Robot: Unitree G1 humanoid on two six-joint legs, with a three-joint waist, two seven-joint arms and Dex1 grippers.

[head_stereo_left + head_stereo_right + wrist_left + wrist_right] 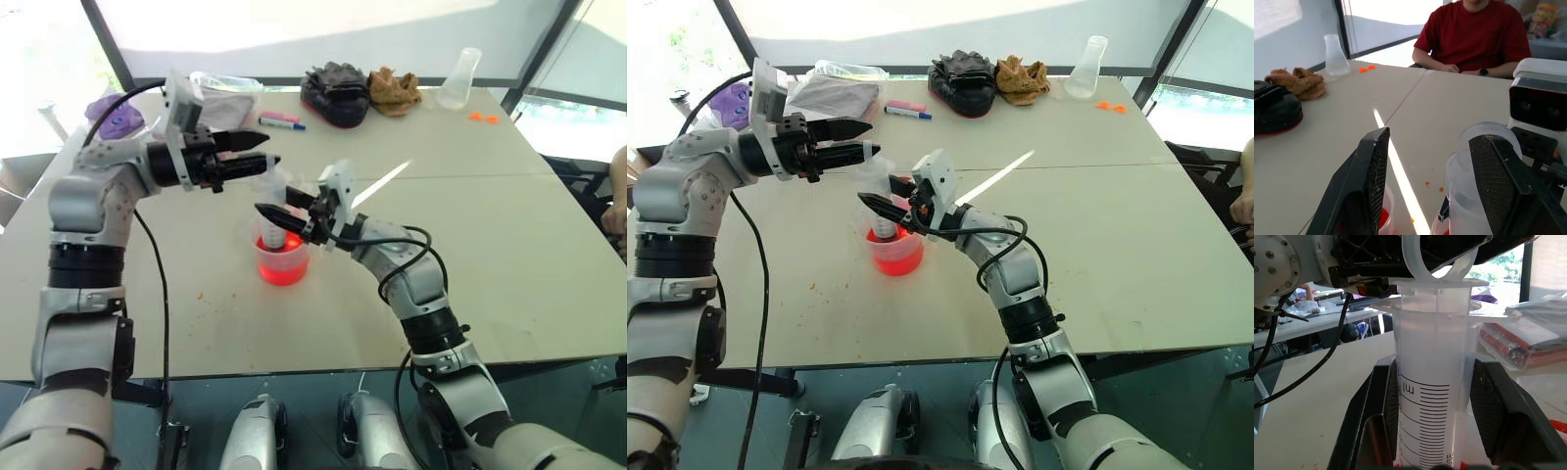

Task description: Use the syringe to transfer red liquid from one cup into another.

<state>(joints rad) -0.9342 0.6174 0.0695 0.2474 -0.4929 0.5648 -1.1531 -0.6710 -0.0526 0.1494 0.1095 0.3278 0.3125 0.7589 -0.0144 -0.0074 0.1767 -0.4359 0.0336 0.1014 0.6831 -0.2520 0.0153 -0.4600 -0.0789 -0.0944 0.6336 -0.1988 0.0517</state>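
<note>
The right gripper [277, 212] is clamped on the barrel of the large clear plastic syringe with black graduation marks [1432, 396], holding it upright with its tip down in the wide clear plastic beaker of bright red liquid [282, 262] on the pale table [490, 255]. The left gripper [247, 152] hovers with fingers spread wide at the white plunger's top. To draw cleanly, it should probably close squarely on the plunger ring and pull straight up, slowly, while the right holds steady with the tip submerged.

Left gripper [247, 149] is held level above the table, its two black fingers spread apart. Right gripper [277, 214] is pointed leftward, jaws clamped on the clear graduated plastic syringe [1432, 396].
</note>
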